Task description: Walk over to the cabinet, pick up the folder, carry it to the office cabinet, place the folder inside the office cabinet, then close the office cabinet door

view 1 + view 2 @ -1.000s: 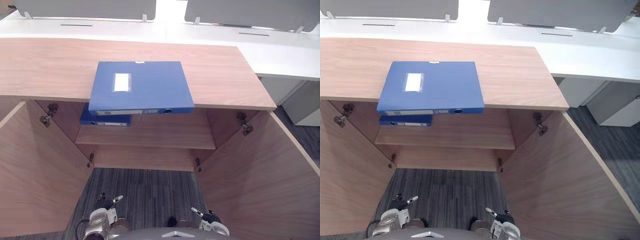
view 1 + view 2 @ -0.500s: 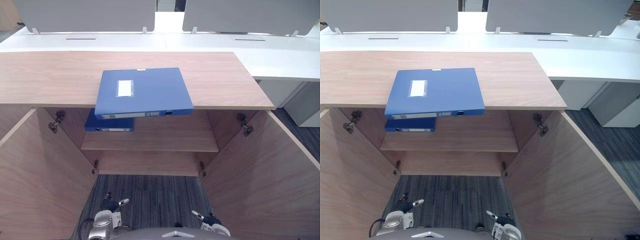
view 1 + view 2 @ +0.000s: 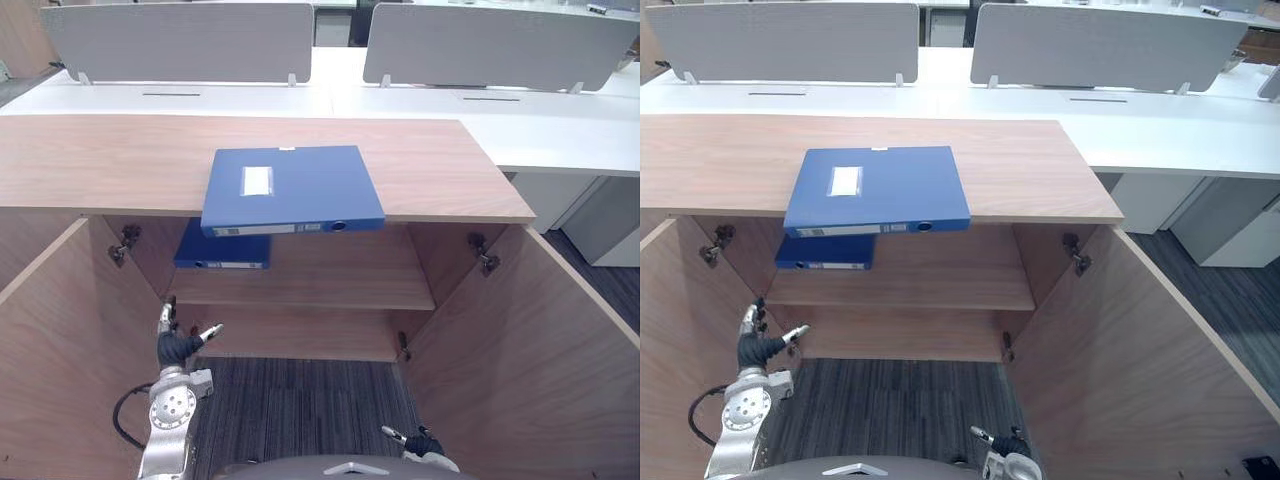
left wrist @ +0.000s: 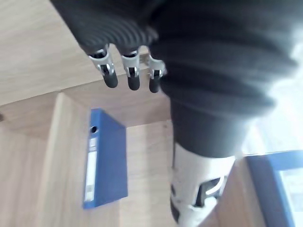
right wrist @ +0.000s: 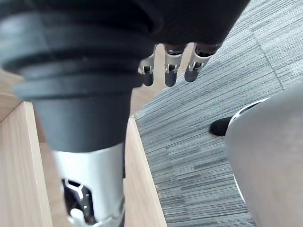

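A blue folder [image 3: 290,188] with a white label lies flat on the wooden cabinet top [image 3: 100,160], its spine overhanging the front edge. A second blue folder [image 3: 222,250] lies on the shelf [image 3: 330,275] inside; the left wrist view shows it too [image 4: 106,165]. My left hand [image 3: 177,345] is raised in front of the open cabinet, below and left of the top folder, fingers [image 4: 130,75] relaxed and holding nothing. My right hand [image 3: 420,445] hangs low near the floor, fingers [image 5: 168,71] loose and empty.
Both cabinet doors stand wide open, the left door [image 3: 60,340] and the right door [image 3: 530,350] flanking me. Grey carpet [image 3: 300,400] lies between them. White desks with grey partitions [image 3: 180,40] stand behind the cabinet.
My left hand has risen from near the floor to the height of the lower shelf. The camera has shifted, so the cabinet sits lower in view. The folders have not moved.
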### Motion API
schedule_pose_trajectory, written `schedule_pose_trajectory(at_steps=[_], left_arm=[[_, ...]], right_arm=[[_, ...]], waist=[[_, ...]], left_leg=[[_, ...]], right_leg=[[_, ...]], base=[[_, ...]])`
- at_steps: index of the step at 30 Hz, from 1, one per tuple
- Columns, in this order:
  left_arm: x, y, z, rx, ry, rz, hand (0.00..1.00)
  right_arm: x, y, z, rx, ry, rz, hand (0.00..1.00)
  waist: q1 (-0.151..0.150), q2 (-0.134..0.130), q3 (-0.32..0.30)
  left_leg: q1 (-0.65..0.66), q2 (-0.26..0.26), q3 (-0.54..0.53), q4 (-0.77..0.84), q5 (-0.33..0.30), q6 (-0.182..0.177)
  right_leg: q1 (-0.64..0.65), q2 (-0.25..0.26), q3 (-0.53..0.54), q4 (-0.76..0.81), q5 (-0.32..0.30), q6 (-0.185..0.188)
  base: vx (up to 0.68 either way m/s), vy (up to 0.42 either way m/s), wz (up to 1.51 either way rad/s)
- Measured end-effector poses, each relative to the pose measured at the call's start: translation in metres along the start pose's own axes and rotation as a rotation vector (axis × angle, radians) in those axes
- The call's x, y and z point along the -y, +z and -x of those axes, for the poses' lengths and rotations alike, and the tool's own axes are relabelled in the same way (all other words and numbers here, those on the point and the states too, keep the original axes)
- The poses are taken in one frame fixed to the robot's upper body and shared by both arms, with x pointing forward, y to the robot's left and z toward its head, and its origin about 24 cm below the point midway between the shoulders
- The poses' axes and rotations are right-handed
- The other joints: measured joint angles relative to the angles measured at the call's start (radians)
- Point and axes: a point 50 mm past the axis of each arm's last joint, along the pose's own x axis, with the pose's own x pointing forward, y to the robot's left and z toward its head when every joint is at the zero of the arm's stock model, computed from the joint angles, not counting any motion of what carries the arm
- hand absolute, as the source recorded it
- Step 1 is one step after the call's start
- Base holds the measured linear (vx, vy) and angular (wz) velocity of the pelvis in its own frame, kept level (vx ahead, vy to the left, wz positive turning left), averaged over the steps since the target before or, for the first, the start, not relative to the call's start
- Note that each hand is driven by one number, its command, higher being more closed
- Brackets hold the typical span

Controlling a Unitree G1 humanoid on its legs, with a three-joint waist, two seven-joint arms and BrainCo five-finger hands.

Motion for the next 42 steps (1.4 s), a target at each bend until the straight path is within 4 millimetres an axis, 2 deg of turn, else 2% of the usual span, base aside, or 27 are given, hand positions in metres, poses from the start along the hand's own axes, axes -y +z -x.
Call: schedule_pose_trajectory(at_steps=[1,2,5,15,18,23,29,33,42], left_arm=[[-0.001,0.003,-0.001,0.016,0.005,-0.009,0.00],[-0.008,0.018,-0.004,0.097,0.032,-0.054,0.00],[-0.016,0.044,-0.008,0.237,0.078,-0.136,0.00],[-0.019,0.092,-0.014,0.543,0.120,-0.421,0.00],[-0.007,0.102,-0.014,0.628,0.069,-0.504,0.00],[0.020,0.119,-0.013,0.811,-0.018,-0.678,0.00],[0.044,0.131,-0.010,0.944,-0.079,-0.778,0.00],[0.059,0.129,-0.016,0.958,-0.121,-0.853,0.00],[0.068,0.125,-0.029,0.952,-0.114,-1.014,0.00]], right_arm=[[0.000,0.000,0.000,0.000,0.001,0.002,0.00],[0.000,0.000,0.000,0.000,0.002,0.005,0.00],[0.001,-0.001,0.000,-0.006,0.000,0.009,0.00],[0.003,0.001,-0.002,-0.006,-0.001,0.028,0.00],[0.009,0.002,-0.003,-0.009,-0.012,0.053,0.00],[0.018,0.003,-0.004,-0.006,-0.026,0.088,0.00],[0.022,0.001,-0.004,-0.017,-0.034,0.095,0.00],[0.024,-0.001,-0.005,-0.034,-0.040,0.104,0.00],[0.026,-0.001,-0.005,-0.032,-0.043,0.104,0.00]], waist=[[0.000,0.000,-0.002],[0.000,0.002,-0.004],[-0.001,0.006,-0.016],[-0.019,0.007,-0.016],[-0.020,0.007,-0.016],[-0.045,0.009,-0.015],[-0.073,0.017,-0.011],[-0.087,0.020,-0.009],[-0.118,0.021,-0.009]], left_leg=[[0.001,0.000,0.000,-0.002,0.000,0.000],[0.006,0.000,0.000,-0.005,0.001,0.001],[0.014,-0.001,-0.002,-0.015,0.000,0.001],[0.022,-0.010,-0.026,-0.020,0.001,0.002],[0.022,-0.012,-0.028,-0.020,0.002,0.004],[0.022,-0.014,-0.028,-0.021,0.002,0.004],[0.022,-0.016,-0.027,-0.023,0.002,0.004],[0.021,-0.017,-0.026,-0.023,0.002,0.004],[0.022,-0.017,-0.013,-0.032,0.002,0.004]], right_leg=[[0.000,0.000,0.000,-0.002,0.000,0.000],[0.010,0.002,-0.001,-0.005,0.001,0.000],[0.013,0.003,-0.004,-0.012,0.001,-0.001],[0.033,-0.001,-0.023,-0.025,-0.004,-0.013],[0.033,-0.002,-0.023,-0.025,-0.006,-0.016],[0.033,-0.002,-0.022,-0.030,-0.004,-0.017],[0.037,-0.001,-0.018,-0.052,0.011,-0.019],[0.040,-0.001,-0.016,-0.060,0.015,-0.020],[0.027,0.000,0.002,-0.063,0.016,-0.019]], base=[[0.06,0.001,0.00],[0.08,0.006,0.00],[0.04,0.004,0.00],[-0.01,-0.005,0.06],[-0.04,-0.011,0.01],[-0.01,-0.003,0.00],[-0.02,-0.011,-0.04],[-0.01,-0.004,-0.01],[-0.01,-0.009,-0.04]])
